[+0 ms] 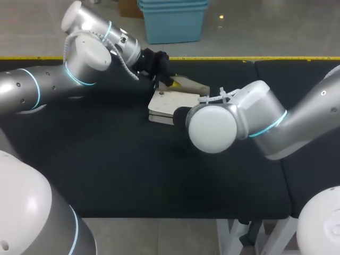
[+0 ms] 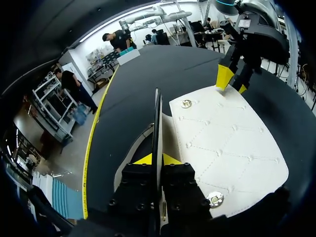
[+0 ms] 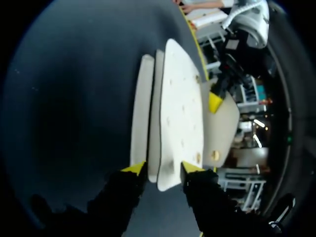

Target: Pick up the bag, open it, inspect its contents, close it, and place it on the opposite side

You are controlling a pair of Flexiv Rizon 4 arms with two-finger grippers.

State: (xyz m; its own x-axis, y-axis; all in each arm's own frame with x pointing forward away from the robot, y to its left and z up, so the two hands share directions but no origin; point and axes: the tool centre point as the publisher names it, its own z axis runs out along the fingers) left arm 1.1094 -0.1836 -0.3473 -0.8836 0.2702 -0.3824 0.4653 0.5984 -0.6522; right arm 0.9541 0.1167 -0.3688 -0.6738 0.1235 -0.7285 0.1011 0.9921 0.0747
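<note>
Pinched the far edge of the bag (image 1: 166, 103) in the closed left end effector (image 2: 157, 159), its near edge in the clamped right end effector (image 3: 163, 168). Likely needed parting along that far-near line.

Left arm (image 1: 48, 79) comes in from the far left corner, wrist angled down. Left gripper (image 2: 157, 159) is pinched tight on the thin upright flap of the bag (image 1: 170, 101). Right arm (image 1: 297, 122) reaches in low past the middle, its wrist joint covering its fingers from overhead. Right gripper (image 3: 163, 168) straddles the bag's near edge, both tips against it.
</note>
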